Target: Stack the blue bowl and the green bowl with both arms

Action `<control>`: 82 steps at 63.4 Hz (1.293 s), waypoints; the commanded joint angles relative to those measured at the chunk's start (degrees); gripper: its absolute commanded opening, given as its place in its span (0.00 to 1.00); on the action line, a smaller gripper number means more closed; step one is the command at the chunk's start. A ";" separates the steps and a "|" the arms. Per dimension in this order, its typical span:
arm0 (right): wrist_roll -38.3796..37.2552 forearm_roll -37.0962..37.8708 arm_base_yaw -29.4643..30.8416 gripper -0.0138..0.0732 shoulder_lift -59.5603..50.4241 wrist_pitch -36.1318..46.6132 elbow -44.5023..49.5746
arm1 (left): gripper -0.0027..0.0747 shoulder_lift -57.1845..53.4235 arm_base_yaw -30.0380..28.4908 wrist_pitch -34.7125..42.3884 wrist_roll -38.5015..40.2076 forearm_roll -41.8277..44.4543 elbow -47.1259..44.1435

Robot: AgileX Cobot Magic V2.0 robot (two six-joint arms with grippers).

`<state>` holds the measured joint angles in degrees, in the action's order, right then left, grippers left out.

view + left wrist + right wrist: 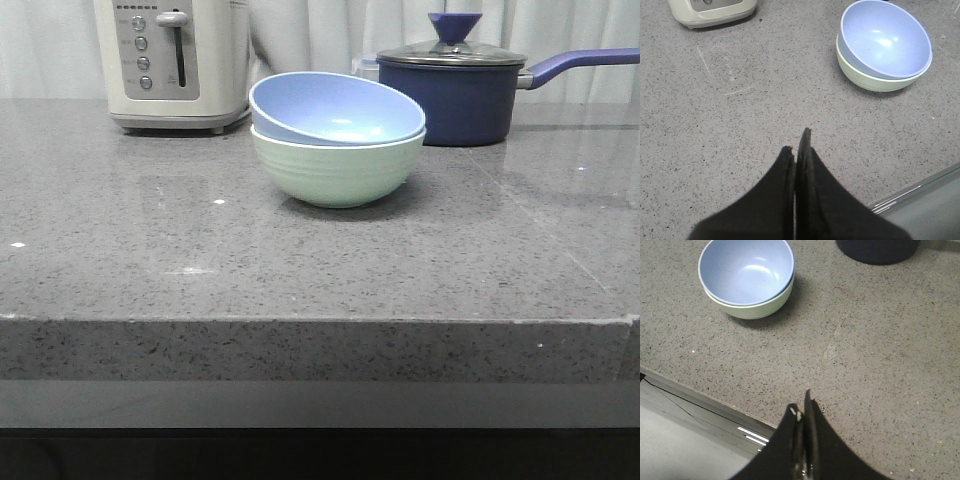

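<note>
A cream toaster stands at the counter's back edge on the left. Right of it, toward the back middle, the blue bowl sits tilted inside the green bowl. A dark navy saucepan with a lid is just behind them to the right. The left gripper hangs over the counter with nothing in it, fingers pressed together; the right gripper near the front edge likewise.

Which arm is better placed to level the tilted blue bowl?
Right, though marginally. The blue bowl sits tilted in the green bowl, high side toward the robot's left. Both claws, left and right, are shut and well back; the right appears slightly closer.
</note>
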<state>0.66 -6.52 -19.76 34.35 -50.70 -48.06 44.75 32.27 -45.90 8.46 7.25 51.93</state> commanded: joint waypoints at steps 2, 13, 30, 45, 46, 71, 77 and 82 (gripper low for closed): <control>0.17 0.50 0.14 0.10 0.00 3.99 -1.32 | 0.01 -1.38 0.02 6.65 0.49 0.10 0.03; 0.17 0.50 0.14 0.10 0.00 3.99 -1.32 | 0.01 -9.54 -9.34 14.81 0.39 -2.77 -8.13; 0.17 0.50 0.14 0.10 0.00 3.99 -1.32 | 0.01 -28.47 -24.06 34.59 -4.68 -4.69 -31.38; 0.17 0.50 0.14 0.10 0.00 3.99 -1.32 | 0.01 -41.49 -29.90 39.72 -4.68 -8.24 -45.27; 0.17 0.50 0.14 0.10 0.00 3.99 -1.32 | 0.01 -41.96 -30.00 39.72 -4.68 -8.38 -45.75; 0.17 0.50 0.14 0.10 0.00 3.77 -1.32 | 0.01 -46.08 -30.00 46.62 -4.78 -9.51 -52.54; 0.17 0.50 0.14 0.10 0.00 3.77 -1.32 | 0.01 -46.08 -29.88 46.52 -4.78 -9.51 -52.54; 0.17 0.50 0.14 0.10 0.00 3.77 -1.32 | 0.01 -46.08 -29.88 46.52 -4.78 -9.51 -52.54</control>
<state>0.66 -6.49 -19.76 34.35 -50.70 -48.06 -0.29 2.32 -4.46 3.95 -1.77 -0.32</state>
